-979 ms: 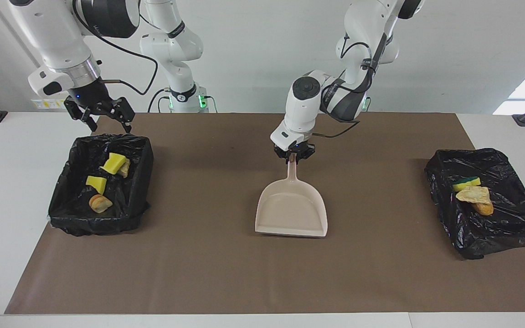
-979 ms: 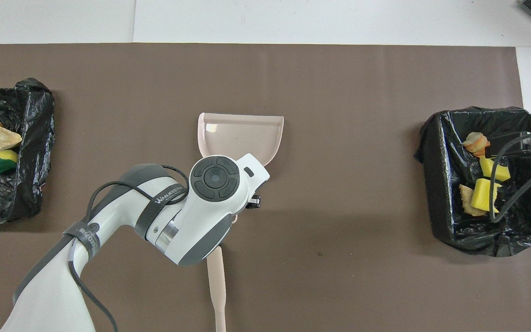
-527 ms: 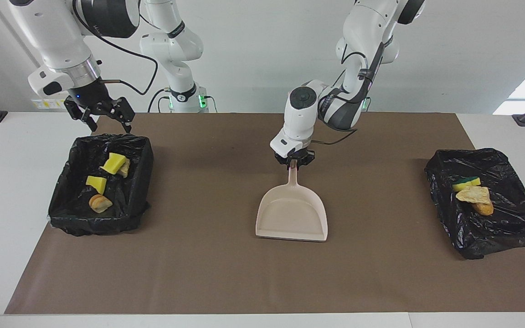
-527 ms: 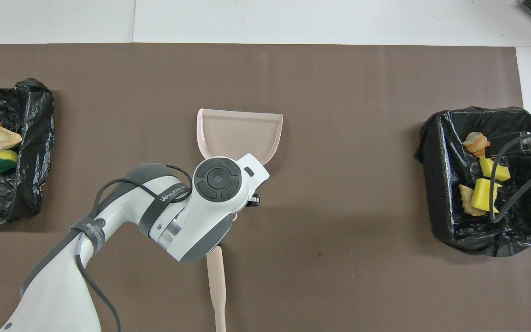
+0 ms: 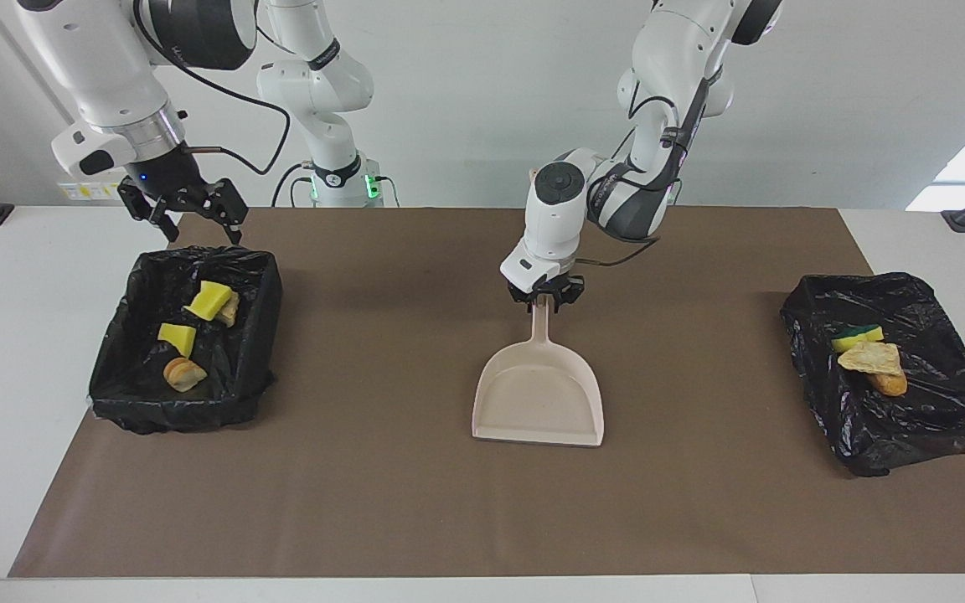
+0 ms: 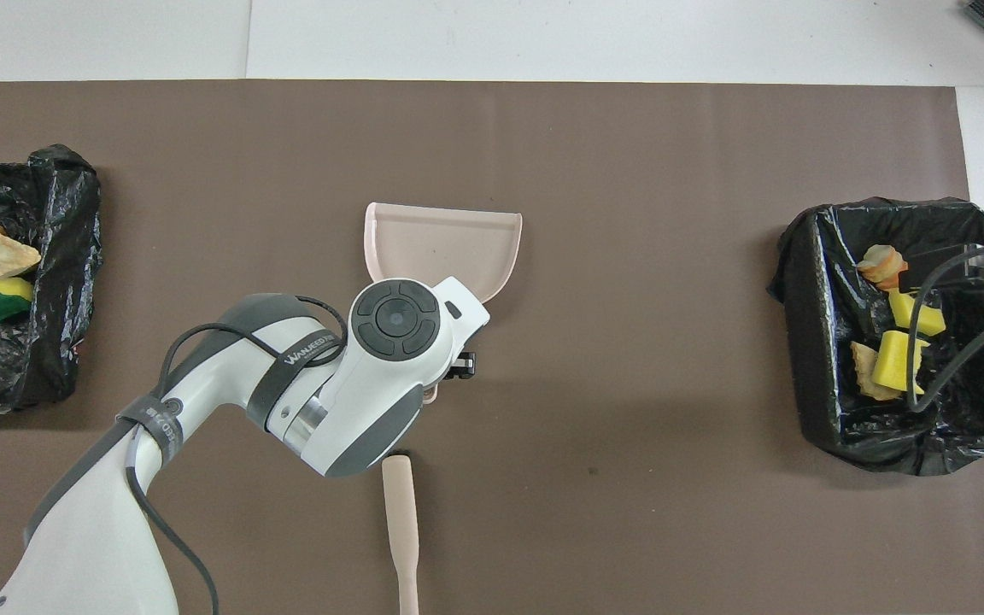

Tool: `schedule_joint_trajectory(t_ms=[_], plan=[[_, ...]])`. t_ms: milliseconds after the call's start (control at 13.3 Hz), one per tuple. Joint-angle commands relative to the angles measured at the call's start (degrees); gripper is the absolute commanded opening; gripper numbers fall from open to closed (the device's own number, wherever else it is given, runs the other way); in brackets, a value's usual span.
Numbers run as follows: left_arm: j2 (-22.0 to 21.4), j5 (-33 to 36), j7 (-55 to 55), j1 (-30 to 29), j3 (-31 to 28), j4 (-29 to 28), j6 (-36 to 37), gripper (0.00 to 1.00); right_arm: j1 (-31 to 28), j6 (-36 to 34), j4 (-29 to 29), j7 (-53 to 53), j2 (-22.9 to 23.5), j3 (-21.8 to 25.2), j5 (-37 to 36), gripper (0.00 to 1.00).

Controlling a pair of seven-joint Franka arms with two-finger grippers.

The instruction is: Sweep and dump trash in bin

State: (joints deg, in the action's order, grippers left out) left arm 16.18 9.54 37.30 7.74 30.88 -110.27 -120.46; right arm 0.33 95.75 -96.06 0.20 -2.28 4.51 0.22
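The beige dustpan lies flat on the brown mat in the middle of the table, empty. My left gripper sits at the top end of its handle, and my left arm hides the handle in the overhead view. The trash lies in two black-lined bins. The bin at the right arm's end holds yellow sponge chunks and a tan lump. The bin at the left arm's end holds a green-topped sponge and tan lumps. My right gripper hangs open over the first bin's rim, holding nothing.
A beige stick lies on the mat nearer to the robots than the dustpan. The brown mat covers most of the white table. Cables from my right arm hang over the bin in the overhead view.
The dustpan has slid a little farther from the robots and settled flat, with my left wrist following it. The right arm has not moved.
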Motion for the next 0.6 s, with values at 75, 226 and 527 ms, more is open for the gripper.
schedule_joint_trajectory(t_ms=[75, 226, 527], plan=[[-2.2, 0.8, -0.6, -1.0, -2.9, 4.8, 4.4, 1.00, -0.6, -0.1, -0.8, -0.8, -0.7, -0.4, 0.9, 1.00], [-5.5, 0.3, -6.2, -1.6, -5.4, 5.2, 5.0, 1.00, -0.6, 0.7, -1.0, -0.9, -0.7, -0.4, 0.9, 1.00], [-10.2, -4.0, -15.5, -1.9, -12.8, 7.3, 10.1, 1.00, -0.6, 0.6, -1.0, -0.8, -0.7, -0.4, 0.9, 1.00]])
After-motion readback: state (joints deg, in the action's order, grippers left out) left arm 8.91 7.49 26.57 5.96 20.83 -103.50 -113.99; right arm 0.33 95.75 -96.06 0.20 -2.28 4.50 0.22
